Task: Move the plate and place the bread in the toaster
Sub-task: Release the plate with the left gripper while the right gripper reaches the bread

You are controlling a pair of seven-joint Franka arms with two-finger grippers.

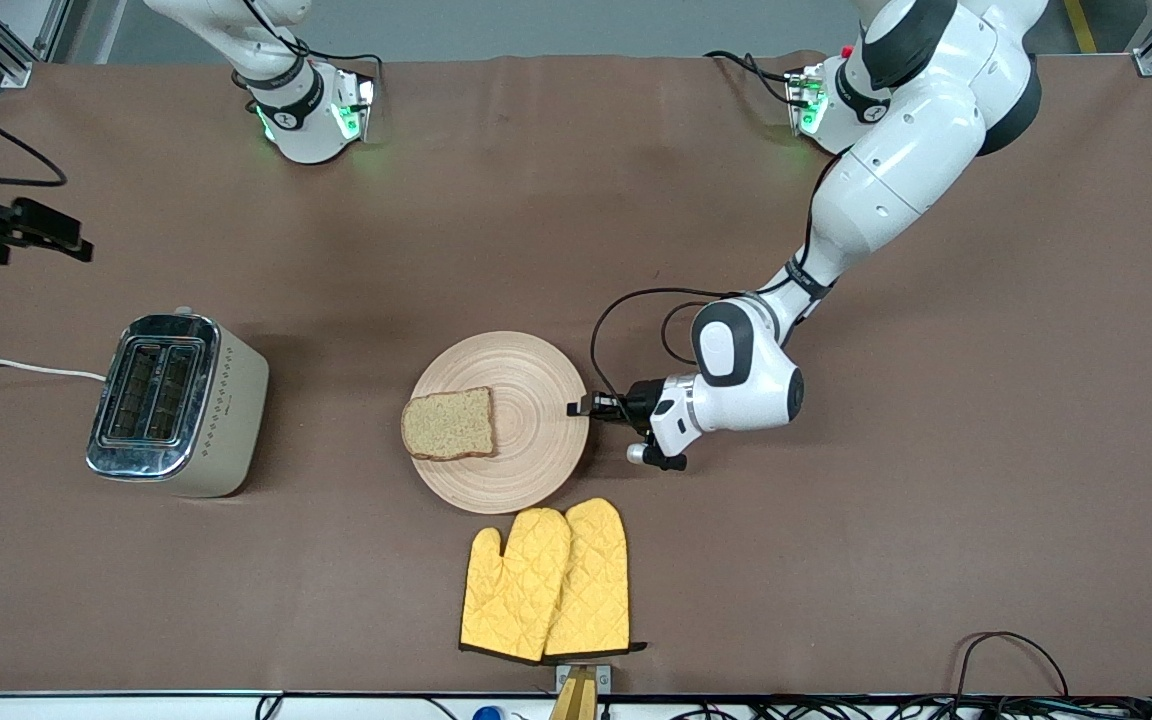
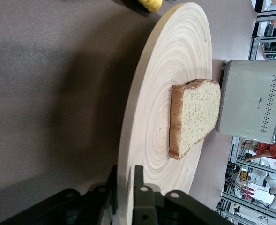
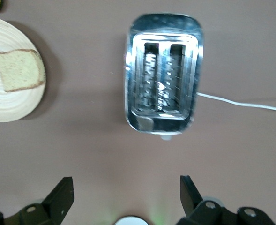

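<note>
- We find the plate (image 1: 501, 420) flat on the table (image 1: 576, 250) near its middle, with the bread (image 1: 449, 423) lying on the plate's half toward the toaster (image 1: 176, 403).
- The left gripper (image 1: 576, 407) sits at the plate's rim on the left arm's side. In the left wrist view the fingers (image 2: 138, 180) straddle the rim with a thin gap showing on each side; we cannot tell whether they grip it or stand slightly slack.
- The right gripper (image 3: 126, 194) hangs with its jaws spread wide, holding nothing, over the table near the toaster at the right arm's end; this arm is moving.
- Risk: if the left fingers are slack, any pull or lift may slip off the rim and leave the plate where it lies.
- Risk: the grip is at one edge only. We judge that lifting there would tilt the plate and slide the bread off the side toward the toaster.
- Risk: a fast push toward the toaster could shift the bread, which overhangs the rim slightly.
- Edges: the oven mitts (image 1: 546, 580) lie just beside the plate's rim, nearer the front camera; a move that way would drag on them.
- Open room: bare table lies between plate and toaster, and farther from the front camera.
- The toaster stands upright, both slots empty, its cord (image 1: 16, 368) trailing off the table's end.
</note>
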